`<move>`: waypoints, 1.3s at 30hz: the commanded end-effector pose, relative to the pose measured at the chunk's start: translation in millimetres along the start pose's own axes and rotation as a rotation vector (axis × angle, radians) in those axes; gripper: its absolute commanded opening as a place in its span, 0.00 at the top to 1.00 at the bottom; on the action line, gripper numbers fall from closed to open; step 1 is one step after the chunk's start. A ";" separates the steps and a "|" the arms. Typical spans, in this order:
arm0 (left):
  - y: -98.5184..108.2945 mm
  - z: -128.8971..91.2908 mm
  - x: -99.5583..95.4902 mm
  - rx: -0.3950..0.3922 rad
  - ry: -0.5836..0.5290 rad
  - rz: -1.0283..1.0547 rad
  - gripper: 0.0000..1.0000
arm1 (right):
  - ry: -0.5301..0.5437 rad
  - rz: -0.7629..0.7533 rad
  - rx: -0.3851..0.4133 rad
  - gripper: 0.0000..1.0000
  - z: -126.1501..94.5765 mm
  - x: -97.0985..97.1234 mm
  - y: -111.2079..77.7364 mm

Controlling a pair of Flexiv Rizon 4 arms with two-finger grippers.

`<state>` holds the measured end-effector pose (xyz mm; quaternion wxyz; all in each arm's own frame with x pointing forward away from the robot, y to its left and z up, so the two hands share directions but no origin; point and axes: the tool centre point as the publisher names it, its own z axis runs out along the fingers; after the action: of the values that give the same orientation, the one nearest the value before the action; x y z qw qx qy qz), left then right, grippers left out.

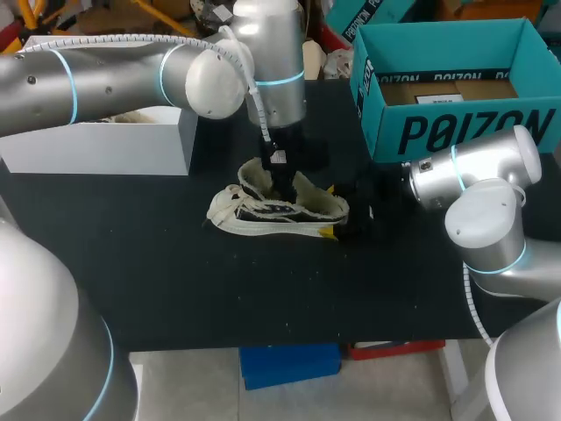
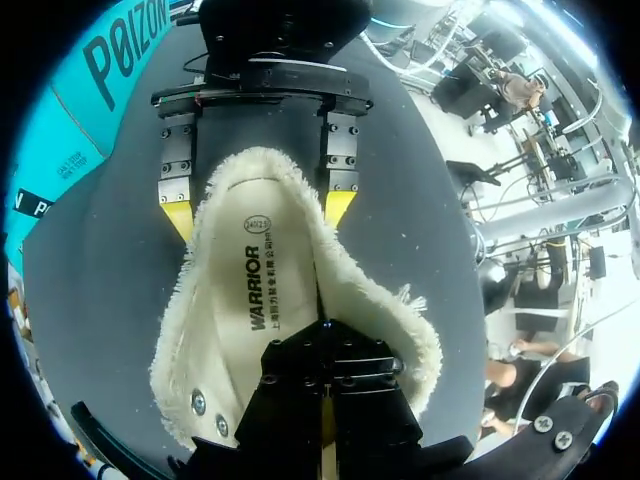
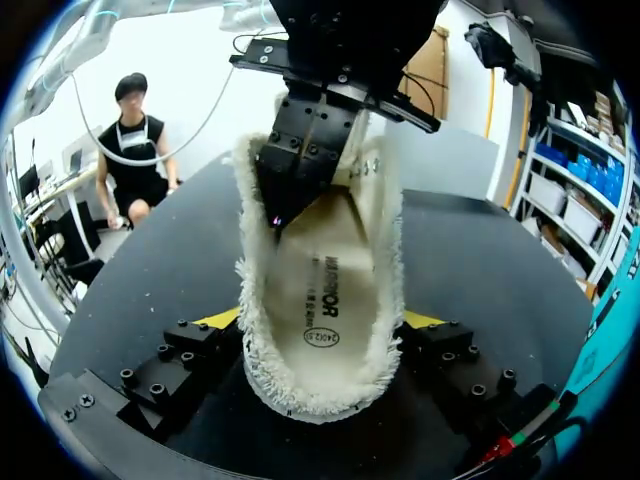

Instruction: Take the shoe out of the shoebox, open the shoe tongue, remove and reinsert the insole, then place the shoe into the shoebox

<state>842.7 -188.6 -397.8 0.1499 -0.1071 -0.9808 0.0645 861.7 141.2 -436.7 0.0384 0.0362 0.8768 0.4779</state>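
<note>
Shoe (image 1: 279,209) heel sits clamped in right hand (image 3: 320,320), left hand (image 3: 280,212) inside it.

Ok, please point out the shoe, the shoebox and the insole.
shoe (image 1: 256,219): head view, side wall.
shoebox (image 1: 443,132): head view, front wall.
insole (image 2: 258,300): left wrist view, printed middle.

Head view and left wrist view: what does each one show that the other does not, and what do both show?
Only the head view: the white box, the laces of the shoe, and the open inside of the shoebox. Only the left wrist view: the insole lying in the shoe, ringed by the fleecy lining. Both: the shoe on the black table, the teal shoebox, the left gripper down inside the shoe, and the right gripper at the heel.
</note>
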 end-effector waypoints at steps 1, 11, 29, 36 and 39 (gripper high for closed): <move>-1.9 6.2 0.9 -0.009 -0.005 0.001 1.00 | -0.001 0.001 0.001 1.00 3.6 -0.2 -3.0; 1.3 21.3 -0.1 -0.033 -0.008 -0.005 1.00 | -0.001 0.001 0.001 1.00 3.6 -0.2 -3.0; 2.8 25.5 1.2 -0.049 -0.056 0.016 0.51 | -0.001 0.001 0.001 1.00 3.6 -0.2 -3.0; 6.8 29.5 -1.2 -0.142 -0.137 0.024 0.54 | -0.001 0.001 0.001 1.00 3.6 -0.2 -3.0; 9.9 35.1 -1.8 -0.203 -0.191 0.025 0.56 | -0.001 0.001 0.001 1.00 3.6 -0.2 -3.0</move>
<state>848.6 -182.4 -421.4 0.0675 -0.1281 -0.9894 -0.0063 861.2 141.9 -437.1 0.0383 0.0357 0.8769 0.4779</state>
